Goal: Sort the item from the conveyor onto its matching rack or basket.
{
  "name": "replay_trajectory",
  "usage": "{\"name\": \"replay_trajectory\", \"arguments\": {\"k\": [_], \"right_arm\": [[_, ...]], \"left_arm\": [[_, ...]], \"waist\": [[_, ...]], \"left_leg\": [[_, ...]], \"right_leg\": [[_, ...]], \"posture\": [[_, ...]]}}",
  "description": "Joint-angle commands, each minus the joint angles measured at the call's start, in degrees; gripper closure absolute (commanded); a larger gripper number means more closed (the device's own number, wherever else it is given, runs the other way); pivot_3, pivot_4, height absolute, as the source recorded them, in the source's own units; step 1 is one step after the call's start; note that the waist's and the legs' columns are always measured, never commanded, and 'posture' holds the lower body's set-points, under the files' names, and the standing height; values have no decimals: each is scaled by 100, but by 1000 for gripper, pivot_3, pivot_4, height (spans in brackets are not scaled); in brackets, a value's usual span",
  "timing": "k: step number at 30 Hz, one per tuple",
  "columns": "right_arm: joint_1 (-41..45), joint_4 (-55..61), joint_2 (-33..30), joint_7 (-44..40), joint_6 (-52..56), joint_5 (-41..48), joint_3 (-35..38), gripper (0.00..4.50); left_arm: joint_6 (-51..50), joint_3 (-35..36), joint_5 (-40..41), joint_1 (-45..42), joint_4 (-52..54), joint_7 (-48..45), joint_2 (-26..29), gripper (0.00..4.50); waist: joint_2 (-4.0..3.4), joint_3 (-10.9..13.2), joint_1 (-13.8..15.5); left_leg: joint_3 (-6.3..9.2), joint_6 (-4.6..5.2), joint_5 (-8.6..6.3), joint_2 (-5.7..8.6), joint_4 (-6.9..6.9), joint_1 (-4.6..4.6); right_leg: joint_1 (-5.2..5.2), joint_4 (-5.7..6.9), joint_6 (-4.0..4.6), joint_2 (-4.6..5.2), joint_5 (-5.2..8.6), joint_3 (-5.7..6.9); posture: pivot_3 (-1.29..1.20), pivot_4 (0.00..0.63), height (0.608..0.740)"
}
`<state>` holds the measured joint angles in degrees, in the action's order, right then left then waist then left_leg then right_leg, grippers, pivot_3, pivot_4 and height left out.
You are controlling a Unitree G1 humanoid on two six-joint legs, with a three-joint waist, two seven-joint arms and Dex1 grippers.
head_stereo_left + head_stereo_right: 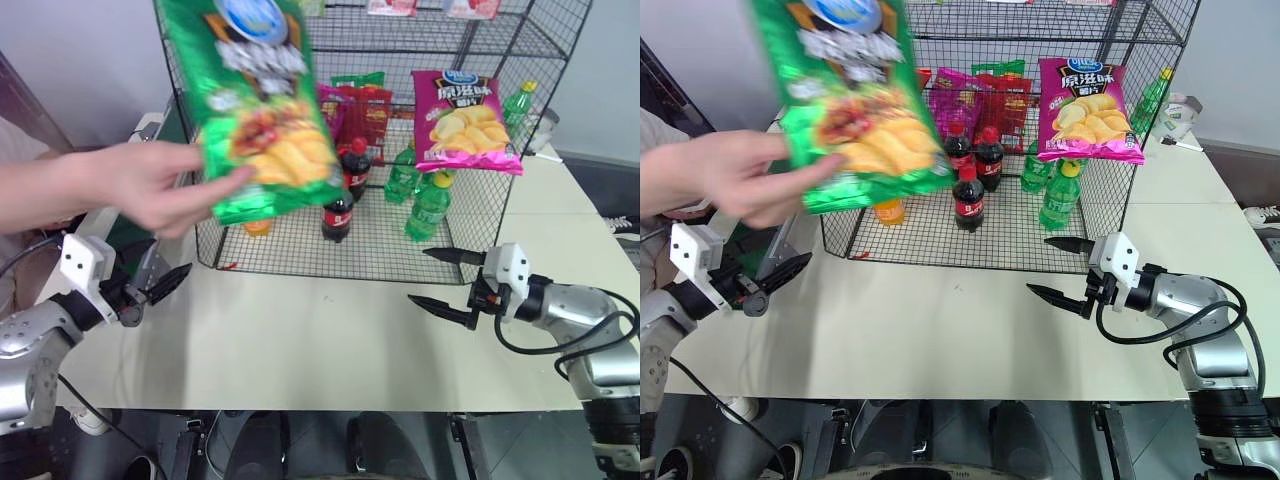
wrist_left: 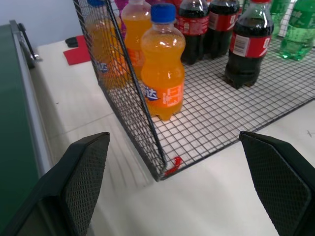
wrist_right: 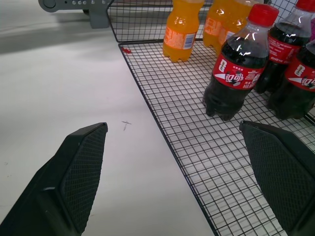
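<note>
Currently a person's hand (image 1: 150, 185) holds the glossy green crisp bag (image 1: 255, 100) before the black wire-grid rack (image 1: 480, 60); my left gripper (image 1: 165, 285) and right gripper (image 1: 440, 280) stand spread, empty; sorting not begun

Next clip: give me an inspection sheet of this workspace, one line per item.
Surface: pale table, bare in front of the rack.
Job's things: green crisp bag held up by a person's hand; conveyor beside the table; black wire rack.
Clutter: cola bottles, orange soda bottles, green bottles, magenta crisp bag, red crisp bag, all in the rack.
Grippers: left gripper and right gripper open, empty.
Cables: black cable along the right arm.
Surroundings: pale wall.
</note>
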<state>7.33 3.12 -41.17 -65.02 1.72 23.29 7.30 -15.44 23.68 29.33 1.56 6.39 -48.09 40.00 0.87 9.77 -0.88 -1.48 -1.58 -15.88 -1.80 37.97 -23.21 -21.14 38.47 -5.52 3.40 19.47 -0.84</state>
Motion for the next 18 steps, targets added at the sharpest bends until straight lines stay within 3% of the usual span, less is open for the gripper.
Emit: {"name": "replay_trajectory", "arguments": {"k": [1, 18], "right_arm": [[96, 48, -25, -18, -108, 42, 75, 29], [245, -123, 8, -34, -196, -24, -8, 29]], "left_arm": [[71, 76, 22, -18, 172, 13, 31, 0], [218, 13, -88, -181, 31, -16, 39, 0]], "waist": [[0, 0, 1], [0, 0, 2]], "left_leg": [[0, 0, 0, 0, 1, 0], [0, 0, 0, 0, 2, 1]], "right_leg": [[0, 0, 0, 0, 0, 0], [1, 1, 0, 0, 0, 0]], "posture": [[0, 150, 739], [0, 150, 739]]}}
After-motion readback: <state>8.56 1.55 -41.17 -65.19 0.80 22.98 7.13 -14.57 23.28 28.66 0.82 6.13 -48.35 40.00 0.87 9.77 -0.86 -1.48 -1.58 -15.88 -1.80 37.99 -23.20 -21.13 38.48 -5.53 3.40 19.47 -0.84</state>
